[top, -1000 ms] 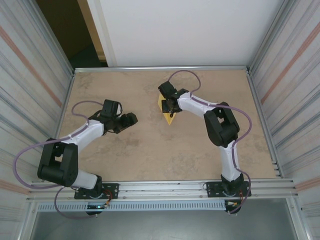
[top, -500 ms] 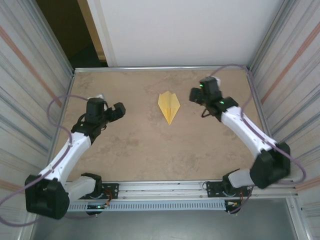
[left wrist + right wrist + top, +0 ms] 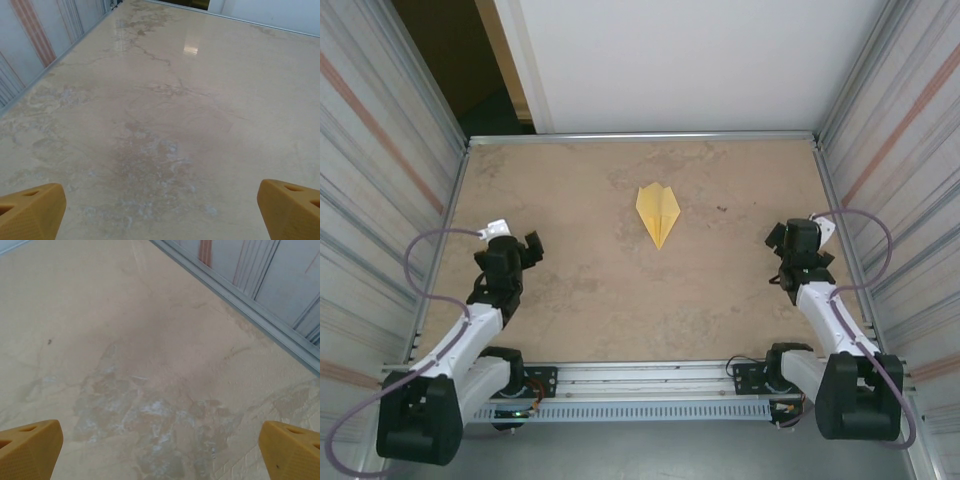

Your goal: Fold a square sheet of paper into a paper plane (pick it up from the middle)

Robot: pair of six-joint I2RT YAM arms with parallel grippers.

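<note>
The square sheet of paper lies folded as a pale-yellow paper plane (image 3: 658,212), a pointed dart with a centre crease, flat on the table's middle with its tip toward the near edge. Nothing touches it. My left gripper (image 3: 523,249) is raised at the near left, far from the plane, and stands open. In the left wrist view its orange fingertips (image 3: 30,212) sit wide apart over bare table. My right gripper (image 3: 788,243) is at the near right, also open and apart from the plane. Its fingertips (image 3: 292,450) frame bare, worn table.
The beige table (image 3: 600,300) is fenced by metal rails and corrugated side walls (image 3: 890,200). In the right wrist view the right rail (image 3: 240,305) runs close by. A small dark speck (image 3: 49,341) marks the surface right of the plane.
The right gripper has drawn back from the plane to the near right. The left arm has drawn back to the near left. Both grippers have opened wide.
</note>
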